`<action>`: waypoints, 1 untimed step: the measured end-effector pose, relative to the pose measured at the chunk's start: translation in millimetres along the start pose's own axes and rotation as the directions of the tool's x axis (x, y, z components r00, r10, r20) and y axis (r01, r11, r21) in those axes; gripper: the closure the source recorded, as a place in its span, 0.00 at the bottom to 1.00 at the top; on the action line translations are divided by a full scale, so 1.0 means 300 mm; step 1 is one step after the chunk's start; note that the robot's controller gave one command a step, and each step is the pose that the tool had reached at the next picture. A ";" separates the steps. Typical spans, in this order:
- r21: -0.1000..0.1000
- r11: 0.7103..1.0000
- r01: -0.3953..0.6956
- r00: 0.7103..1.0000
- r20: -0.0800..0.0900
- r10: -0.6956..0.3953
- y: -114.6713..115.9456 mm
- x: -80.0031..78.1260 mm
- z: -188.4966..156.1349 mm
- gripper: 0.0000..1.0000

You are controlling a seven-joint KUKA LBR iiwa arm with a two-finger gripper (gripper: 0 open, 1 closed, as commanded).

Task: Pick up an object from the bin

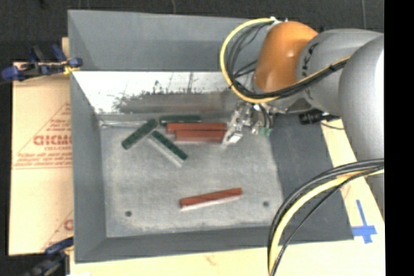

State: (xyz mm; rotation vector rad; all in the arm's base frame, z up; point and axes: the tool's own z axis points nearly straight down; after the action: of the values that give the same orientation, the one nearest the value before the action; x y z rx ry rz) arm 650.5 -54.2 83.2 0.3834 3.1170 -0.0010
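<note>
Where the floor of the bin [194, 171] meets its far wall, the gripper [234, 132] sits low at the right end of a brown block [194, 133]. The block is a long bar lying flat. Its long axis runs left to right across the view, about parallel with the far wall, and its right end points at the gripper, touching it or lying just under it. Whether the gripper is open or closed cannot be told, nor whether it has hold of anything, as its tip is too small to read against the block's end.

Just behind the block, between it and the wall, lies a dark bar [181, 119], also lengthwise left to right and close against the block's far side. Left of the block a green bar [139, 134] lies tilted, its right end nearer the far wall, by the dark bar's left end. A grey-green bar [168, 148] slants the other way, ending just in front of the block's left part. Well apart, toward the near wall, a red bar [210, 198] lies alone, nearly left to right.

The arm [349, 87] comes in from the right over the bin's rim, with its orange cover [281, 55] and looped cables [236, 48] above the gripper.
</note>
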 end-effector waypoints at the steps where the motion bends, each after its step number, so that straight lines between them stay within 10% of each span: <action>1: 0.000 1.000 0.000 1.000 0.000 0.000 0.000 0.000 0.000 1.00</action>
State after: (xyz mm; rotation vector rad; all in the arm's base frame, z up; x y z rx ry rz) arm 650.5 -54.2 83.2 0.3827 3.1170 -0.0013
